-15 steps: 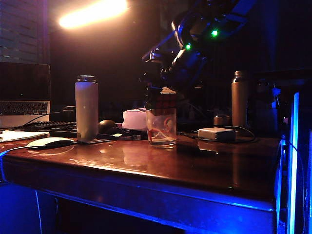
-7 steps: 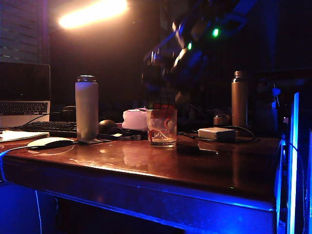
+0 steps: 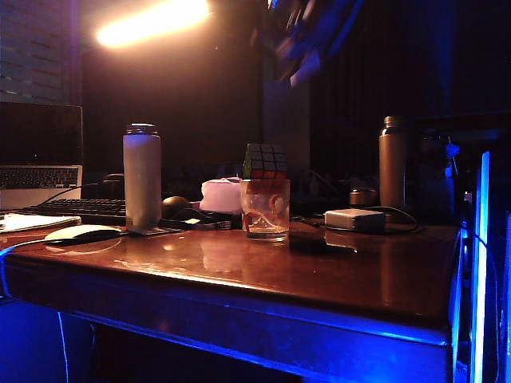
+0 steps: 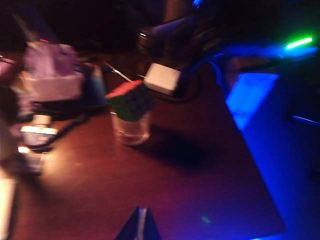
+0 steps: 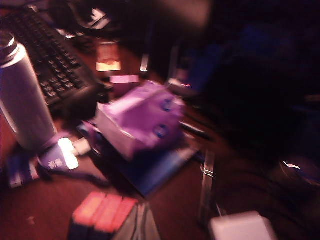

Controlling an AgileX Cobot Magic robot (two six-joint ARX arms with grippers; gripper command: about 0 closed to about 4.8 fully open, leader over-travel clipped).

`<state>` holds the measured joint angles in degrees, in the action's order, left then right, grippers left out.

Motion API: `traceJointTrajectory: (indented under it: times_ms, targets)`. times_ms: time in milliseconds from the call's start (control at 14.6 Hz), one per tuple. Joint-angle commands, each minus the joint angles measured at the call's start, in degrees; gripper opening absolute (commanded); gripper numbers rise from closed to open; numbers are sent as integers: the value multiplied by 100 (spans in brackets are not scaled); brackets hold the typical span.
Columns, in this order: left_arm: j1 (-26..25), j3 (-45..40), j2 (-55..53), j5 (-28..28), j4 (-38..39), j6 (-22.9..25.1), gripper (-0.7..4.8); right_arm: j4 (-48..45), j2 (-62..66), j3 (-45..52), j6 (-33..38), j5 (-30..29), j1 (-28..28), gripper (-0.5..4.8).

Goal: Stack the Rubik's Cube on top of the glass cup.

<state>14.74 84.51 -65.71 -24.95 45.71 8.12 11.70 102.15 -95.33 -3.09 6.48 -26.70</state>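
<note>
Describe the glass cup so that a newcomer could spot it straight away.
Near the middle of the wooden table, between two tall metal bottles, stands the glass cup. It alone is short, clear and swirl-marked, with the Rubik's Cube resting on its rim.

The small 3x3 Rubik's Cube [image 3: 265, 161] sits on the rim of the short clear glass cup [image 3: 264, 209], mid-table on the glossy wooden table [image 3: 319, 271]. Left of the cup stands a tall cylindrical metal bottle [image 3: 141, 177], a flat computer mouse [image 3: 81, 233] nearer and further left. Behind the cup lies a soft wrapped packet [image 3: 219, 195]. Right of the cup lies a flat rectangular box with a cable [image 3: 354, 219]; behind it stands a second tall metal bottle [image 3: 392, 162]. A keyboard [image 3: 80, 207] and laptop [image 3: 40, 155] lie far left. The right gripper [image 3: 307, 36] hangs high above the cube, shut; the left gripper [image 4: 139, 227], shut, sits near, apart from the cup
</note>
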Motion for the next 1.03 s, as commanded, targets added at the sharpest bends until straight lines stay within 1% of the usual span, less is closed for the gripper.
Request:
traceJointTrajectory:
  times_ms: [68, 137, 205, 342, 411, 548, 685, 822, 890, 1027]
  targets:
    - [2, 24, 544, 737, 109, -9, -6, 835, -809, -24, 9, 295, -4, -1]
    - [0, 20, 831, 1047, 201, -7, -6, 1102, -1088, -24, 9, 289, -4, -1]
    - [2, 13, 1150, 1204, 295, -57, -6, 1333, -1344, -24, 9, 291, -4, -1]
    - [2, -197, 2037, 1276, 352, -407, -6, 1687, -1790, -15, 13, 286, -4, -1]
    - [0, -540, 2736, 1648, 374, -452, -6, 1716, -1945, -11, 63, 186, -4, -1]
    - [0, -1187, 3624, 1947, 599, -452, -6, 1453, -1958, -11, 74, -208, -4, -1]
    - [-2, -2135, 4306, 2044, 501, -485, -6, 931, -1958, 63, 168, -577, -4, -1]
    - [-2, -3239, 4686, 2022, -140, -894, -6, 535, -1961, 122, 181, -820, -9, -1]
    - [0, -3928, 4721, 1919, -752, -1036, -6, 632, -2068, 142, 181, -942, -9, -1]
    - [2, -4811, 4721, 1648, -1764, -1051, -6, 1062, -2371, 155, 181, -1049, -9, -1]
